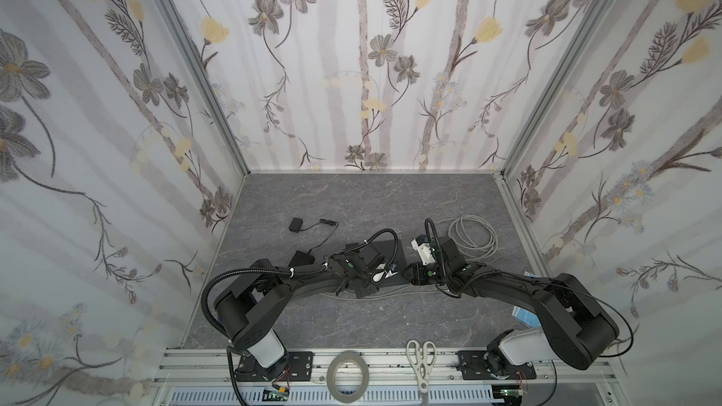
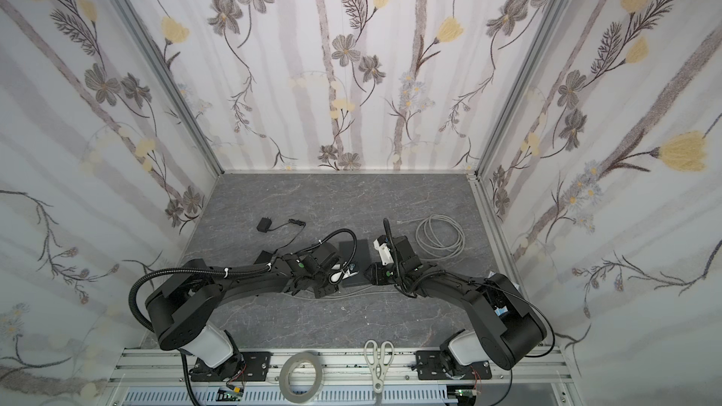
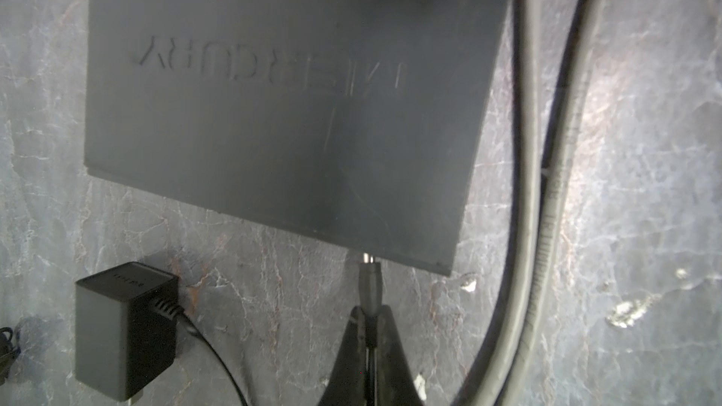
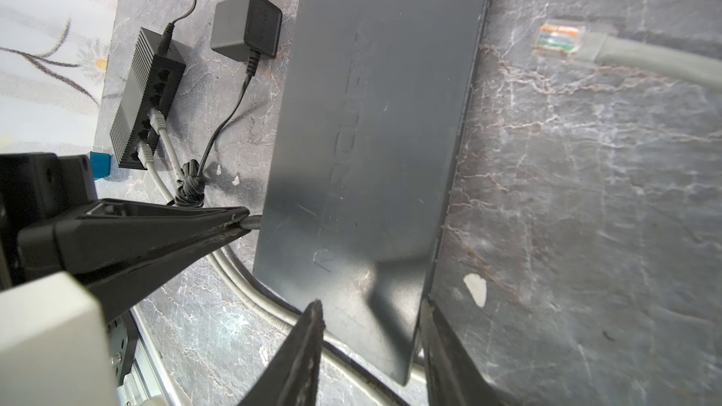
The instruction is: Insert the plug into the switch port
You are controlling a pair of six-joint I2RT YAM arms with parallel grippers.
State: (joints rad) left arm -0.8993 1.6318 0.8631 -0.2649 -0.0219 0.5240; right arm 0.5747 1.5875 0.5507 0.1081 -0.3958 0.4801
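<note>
The switch is a flat dark grey box with raised lettering, lying mid-table in both top views. My left gripper is shut on the black barrel plug. The plug's metal tip meets the switch's edge, and the port itself is hidden under that edge. The right wrist view shows the same left gripper pressing the plug against the switch. My right gripper straddles a corner of the switch, one finger against each edge.
A black power adapter lies beside the switch, its cord trailing off. A small black hub with grey cables sits near the wall. A grey network cable end and its coil lie right. Scissors and tape rest on the front rail.
</note>
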